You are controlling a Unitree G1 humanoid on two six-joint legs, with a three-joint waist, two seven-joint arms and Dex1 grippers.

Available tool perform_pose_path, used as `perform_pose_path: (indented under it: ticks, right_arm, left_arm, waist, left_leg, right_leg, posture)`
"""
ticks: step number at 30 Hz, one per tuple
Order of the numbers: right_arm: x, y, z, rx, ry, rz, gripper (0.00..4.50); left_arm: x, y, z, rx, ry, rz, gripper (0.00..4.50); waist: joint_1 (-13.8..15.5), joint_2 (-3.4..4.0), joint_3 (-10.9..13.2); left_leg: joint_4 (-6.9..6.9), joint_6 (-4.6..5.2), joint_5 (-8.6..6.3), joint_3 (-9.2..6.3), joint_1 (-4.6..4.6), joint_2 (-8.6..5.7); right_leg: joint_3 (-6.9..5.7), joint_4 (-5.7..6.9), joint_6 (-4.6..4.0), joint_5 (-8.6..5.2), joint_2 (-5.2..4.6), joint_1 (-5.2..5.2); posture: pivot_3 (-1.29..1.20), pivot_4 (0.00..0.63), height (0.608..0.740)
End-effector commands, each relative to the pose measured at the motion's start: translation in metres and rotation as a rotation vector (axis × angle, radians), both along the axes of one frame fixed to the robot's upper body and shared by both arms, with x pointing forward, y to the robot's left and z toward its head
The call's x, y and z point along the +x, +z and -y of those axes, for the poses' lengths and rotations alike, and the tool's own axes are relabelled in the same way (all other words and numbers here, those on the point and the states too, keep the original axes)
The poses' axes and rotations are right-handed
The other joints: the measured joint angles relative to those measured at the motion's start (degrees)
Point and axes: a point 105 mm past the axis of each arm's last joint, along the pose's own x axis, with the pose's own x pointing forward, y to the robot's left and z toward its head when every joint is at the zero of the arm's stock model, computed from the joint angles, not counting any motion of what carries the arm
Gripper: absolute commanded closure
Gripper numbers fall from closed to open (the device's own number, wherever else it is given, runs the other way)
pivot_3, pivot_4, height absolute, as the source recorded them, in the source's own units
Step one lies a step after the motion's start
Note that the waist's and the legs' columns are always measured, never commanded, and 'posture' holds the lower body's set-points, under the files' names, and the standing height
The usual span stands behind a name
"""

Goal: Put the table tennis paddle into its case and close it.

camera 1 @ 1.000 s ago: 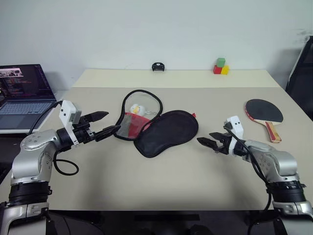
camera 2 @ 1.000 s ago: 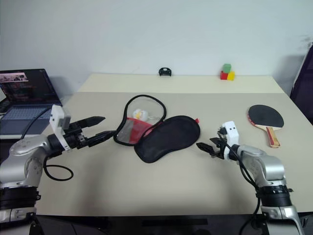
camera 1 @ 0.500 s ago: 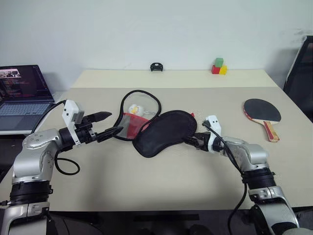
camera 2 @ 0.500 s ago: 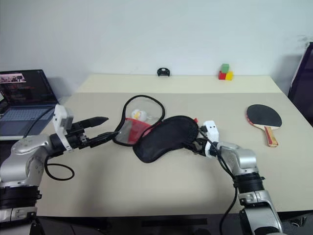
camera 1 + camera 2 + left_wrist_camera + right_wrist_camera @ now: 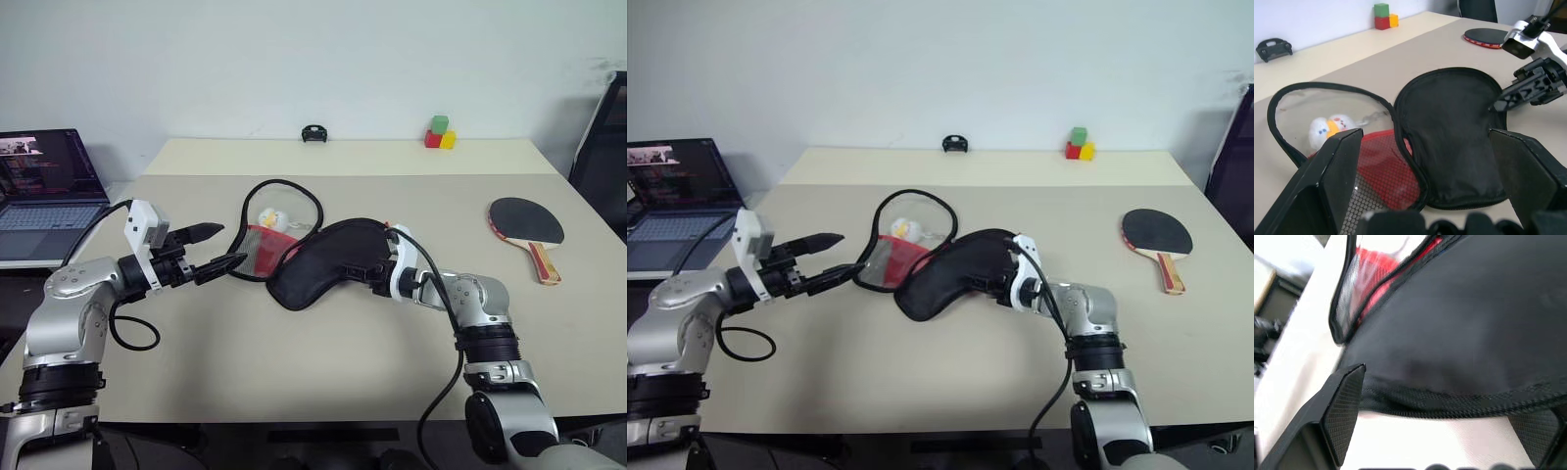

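The case point(image 5: 323, 266) lies unzipped in mid-table, its black flap humped up on the right. Its red mesh half point(image 5: 266, 245), with a small white-yellow charm point(image 5: 271, 219), lies on the left. The table tennis paddle point(image 5: 526, 220) rests flat near the right table edge, far from both grippers. My right gripper point(image 5: 368, 275) is open at the flap's right rim. In the right wrist view the zipper edge point(image 5: 1449, 404) runs between its fingers point(image 5: 1342, 411). My left gripper point(image 5: 231, 245) hovers open just left of the mesh half, holding nothing.
A laptop point(image 5: 44, 191) sits off the table's left side. On the far strip of the table point(image 5: 245, 362) stand a small black object point(image 5: 314, 133) and red, green and yellow blocks point(image 5: 439, 134).
My right gripper has swung left from open table to the case's right rim. The black flap has been pushed leftward and humped up. The left gripper stayed still.
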Motion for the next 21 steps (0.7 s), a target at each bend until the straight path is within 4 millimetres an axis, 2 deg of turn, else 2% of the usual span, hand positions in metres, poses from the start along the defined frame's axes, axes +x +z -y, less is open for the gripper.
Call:
perform_pose_path:
  ticks: [1, 3, 14, 15, 21]
  right_arm:
    - [0.001, 0.017, -0.005, 0.041, -0.013, 0.017, 0.18]
    - [-0.001, 0.013, -0.008, 0.046, -0.023, -0.008, 0.54]
    - [-0.006, 0.002, -0.014, 0.066, -0.077, -0.075, 4.31]
    - [-0.005, 0.001, -0.013, 0.066, -0.086, -0.08, 4.49]
    - [0.0, 0.003, 0.009, 0.055, -0.125, -0.099, 4.49]
  left_arm:
    - [-0.003, 0.017, -0.003, 0.009, 0.011, 0.066, 0.02]
    - [-0.003, 0.016, -0.003, 0.007, 0.014, 0.066, 0.0]
    - [-0.002, 0.013, -0.003, 0.006, 0.024, 0.067, 0.0]
    - [-0.002, 0.012, -0.003, 0.007, 0.024, 0.067, 0.0]
    - [-0.005, 0.006, 0.002, 0.013, 0.009, 0.058, 0.0]
  waist:
    - [0.0, 0.0, 0.0]
    - [0.0, 0.0, 0.0]
    - [-0.1, 0.0, 0.0]
    - [-0.1, 0.0, 0.0]
    - [-0.1, 0.0, 0.0]
  left_leg:
    - [0.0, 0.0, 0.0, 0.01, 0.0, 0.0]
    - [0.0, 0.0, 0.0, 0.02, 0.0, -0.01]
    - [-0.01, 0.0, 0.0, 0.02, -0.01, -0.01]
    - [-0.01, 0.01, 0.0, 0.02, 0.0, -0.01]
    - [-0.02, 0.01, 0.0, 0.02, -0.01, -0.02]
  right_leg:
    - [0.01, 0.0, 0.0, 0.0, 0.0, 0.0]
    - [0.02, 0.0, 0.0, 0.0, 0.0, 0.0]
    - [0.02, 0.01, 0.0, 0.0, 0.0, -0.02]
    - [0.02, 0.01, 0.0, 0.0, 0.0, -0.01]
    - [0.02, 0.01, 0.0, 0.0, 0.0, -0.02]
  posture:
    - [0.0, 0.15, 0.74]
    - [0.0, 0.15, 0.74]
    - [0.0, 0.15, 0.74]
    - [0.0, 0.15, 0.74]
    - [0.0, 0.15, 0.74]
